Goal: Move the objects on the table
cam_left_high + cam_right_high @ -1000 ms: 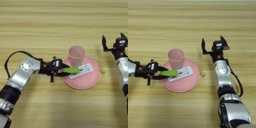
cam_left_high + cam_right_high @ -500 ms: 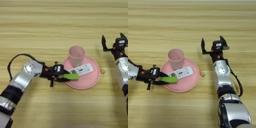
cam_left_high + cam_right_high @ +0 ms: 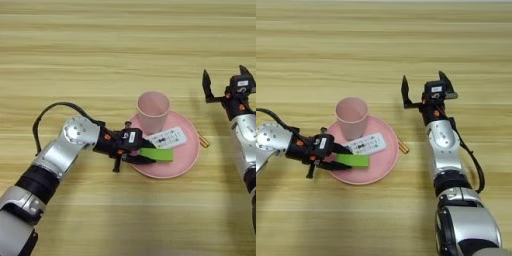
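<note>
- Left gripper [image 3: 145,155]: jaws pinched on the near end of the lime-green block [image 3: 156,154], holding it flat over the front-left part of the pink plate [image 3: 187,160].
- Change: a second ago the block was held over the left end of the white remote [image 3: 167,138]; it has now moved right and toward the front, further in over the plate, and lies level, just clear of the remote.
- Reading: the block appears lifted free and is now being set down on the plate.
- Pink cup [image 3: 153,111]: upright on the back-left part of the plate, unmoved.
- Small orange item [image 3: 203,141]: on the surface [image 3: 100,60] just right of the plate.
- Right gripper [image 3: 426,89]: jaws spread wide, parked well right of the plate, behind it, unchanged.
</note>
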Tool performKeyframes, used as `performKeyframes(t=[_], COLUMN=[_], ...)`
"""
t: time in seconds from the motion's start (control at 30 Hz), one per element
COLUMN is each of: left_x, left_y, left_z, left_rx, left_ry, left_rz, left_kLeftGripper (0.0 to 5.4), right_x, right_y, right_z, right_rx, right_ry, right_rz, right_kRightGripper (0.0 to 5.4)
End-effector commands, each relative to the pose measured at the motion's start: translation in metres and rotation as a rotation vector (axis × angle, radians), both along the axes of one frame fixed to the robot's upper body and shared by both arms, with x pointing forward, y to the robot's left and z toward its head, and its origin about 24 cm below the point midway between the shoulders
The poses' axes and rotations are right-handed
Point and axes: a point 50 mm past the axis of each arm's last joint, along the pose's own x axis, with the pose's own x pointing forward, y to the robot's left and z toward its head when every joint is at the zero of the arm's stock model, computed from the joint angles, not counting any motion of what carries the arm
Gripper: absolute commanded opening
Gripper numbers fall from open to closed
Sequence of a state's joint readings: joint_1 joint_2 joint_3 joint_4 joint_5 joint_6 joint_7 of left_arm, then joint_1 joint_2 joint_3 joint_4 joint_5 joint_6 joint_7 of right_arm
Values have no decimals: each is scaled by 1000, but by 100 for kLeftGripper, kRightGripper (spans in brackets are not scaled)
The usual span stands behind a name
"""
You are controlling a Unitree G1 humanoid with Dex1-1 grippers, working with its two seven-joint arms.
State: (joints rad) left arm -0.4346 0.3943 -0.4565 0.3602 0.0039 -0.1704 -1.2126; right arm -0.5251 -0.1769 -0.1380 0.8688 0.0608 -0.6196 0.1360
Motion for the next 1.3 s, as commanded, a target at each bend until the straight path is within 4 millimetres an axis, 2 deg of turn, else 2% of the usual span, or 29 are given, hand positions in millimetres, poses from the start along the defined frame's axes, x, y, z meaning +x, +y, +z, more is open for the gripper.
performKeyframes(t=[0.03,0.37,0.4,0.53,1.07,1.3], left_x=[1,-1,-1,-2,4,6], left_y=[-5,-10,-10,-10,-5,13], left_z=[0,-3,-4,-5,3,9], left_rx=[40,46,47,45,-10,-44], left_ry=[-16,-1,0,4,-27,-31], left_rz=[-42,-58,-58,-55,-8,50], left_kLeftGripper=[133,133,162,218,376,457], right_x=[2,2,2,2,3,3], right_y=[4,6,6,7,5,6], right_z=[4,5,5,5,5,4], right_rx=[0,-2,-1,-1,-1,-5], right_ry=[-8,-13,-13,-13,-4,-2], right_rz=[4,6,5,6,4,5], right_kRightGripper=[540,540,540,540,540,540])
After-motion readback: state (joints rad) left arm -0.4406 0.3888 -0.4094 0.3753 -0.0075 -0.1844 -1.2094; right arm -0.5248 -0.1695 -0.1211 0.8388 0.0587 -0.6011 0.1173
